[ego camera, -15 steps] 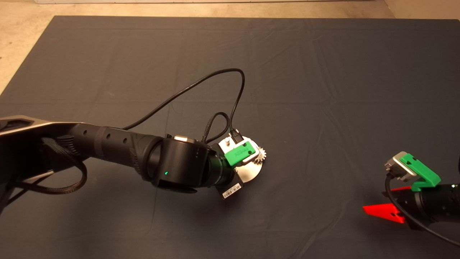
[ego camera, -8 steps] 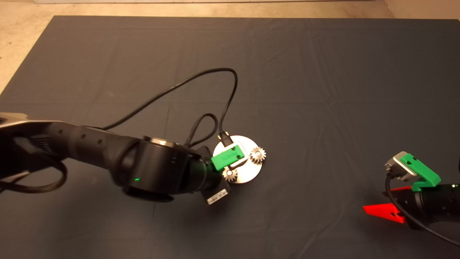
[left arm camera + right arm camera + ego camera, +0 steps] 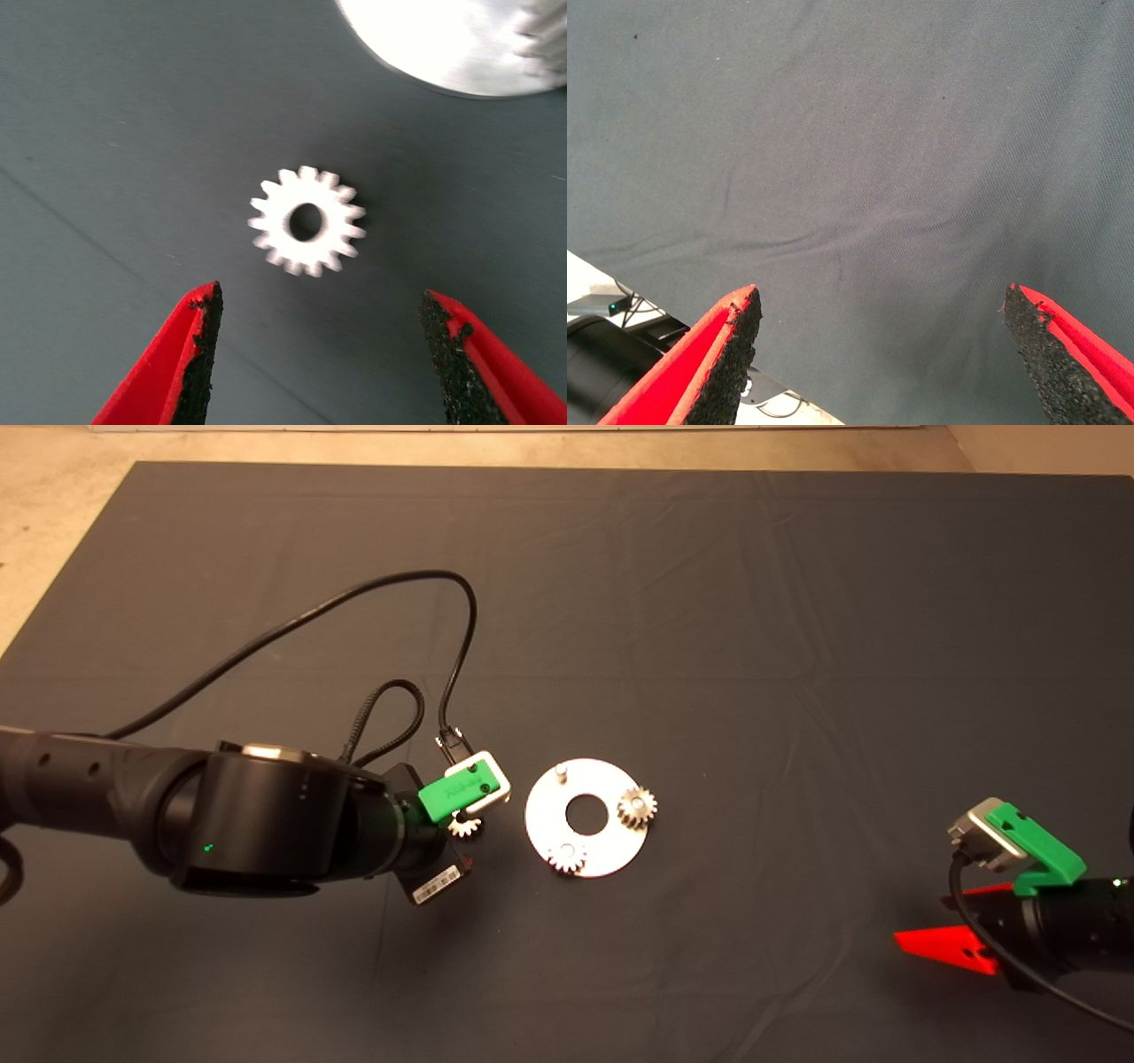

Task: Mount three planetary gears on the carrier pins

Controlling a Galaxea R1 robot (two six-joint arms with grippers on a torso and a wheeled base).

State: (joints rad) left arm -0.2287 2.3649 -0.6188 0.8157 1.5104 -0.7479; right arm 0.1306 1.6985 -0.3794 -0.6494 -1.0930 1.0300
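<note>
A round silver plate [image 3: 602,850] lies mid-mat. Two planetary gears sit on carrier pins: one [image 3: 636,808] at its right rim, one [image 3: 567,857] at its near-left rim. The third carrier pin [image 3: 561,771] stands bare at the far-left rim. A loose planetary gear [image 3: 464,827] [image 3: 306,222] lies flat on the mat left of the plate [image 3: 443,44]. My left gripper [image 3: 319,354] hovers over it, open, fingers [image 3: 190,354] on either side of it, not touching. The right gripper [image 3: 877,345] is open and holds nothing, parked at the lower right [image 3: 952,948].
A black cable [image 3: 354,607] loops from the left wrist over the mat behind the arm. The mat's far edge meets a beige floor [image 3: 53,478].
The left arm has pulled back leftward off the plate, uncovering the two mounted gears and the bare pin, and now hangs over the loose gear. The right arm has not moved.
</note>
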